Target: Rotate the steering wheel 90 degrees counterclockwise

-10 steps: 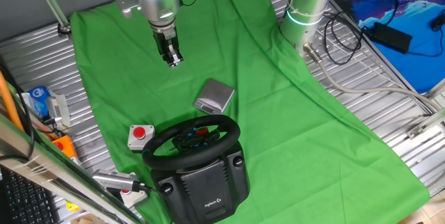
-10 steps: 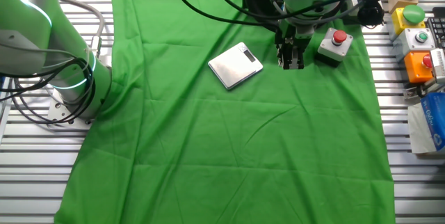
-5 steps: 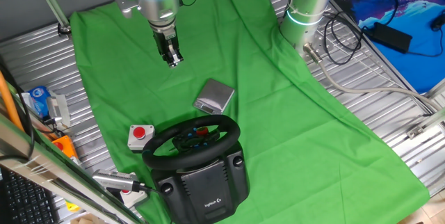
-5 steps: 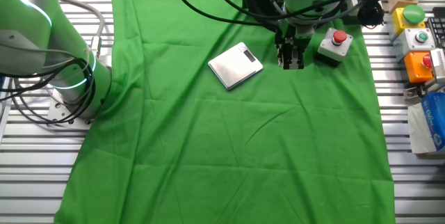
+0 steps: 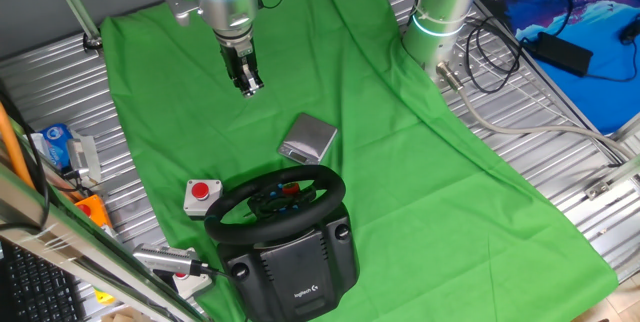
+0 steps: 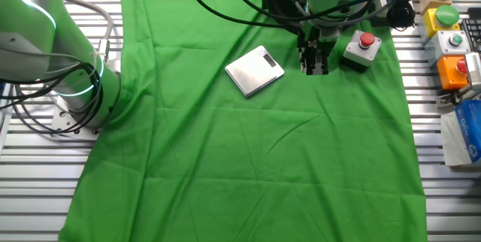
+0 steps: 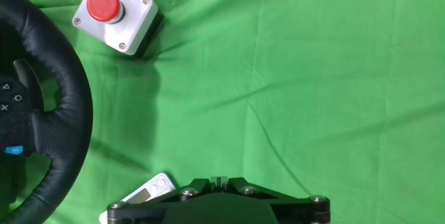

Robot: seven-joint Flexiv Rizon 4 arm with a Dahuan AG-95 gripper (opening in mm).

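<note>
Presently we log the gripper (image 5: 249, 88) hanging clear at 12 o'clock, jaws apparently near-closed and empty, steering wheel (image 5: 277, 200) toward 6 on the tabletop (image 5: 430, 162); we judge its rim stiff, grippy, heavy-based, best pinched at the outer rim.

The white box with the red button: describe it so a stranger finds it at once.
Start at the green cloth and find the black round steering wheel. Just beside its rim sits the small white square box; it carries a red round button, unlike the flat silver scale.
</note>
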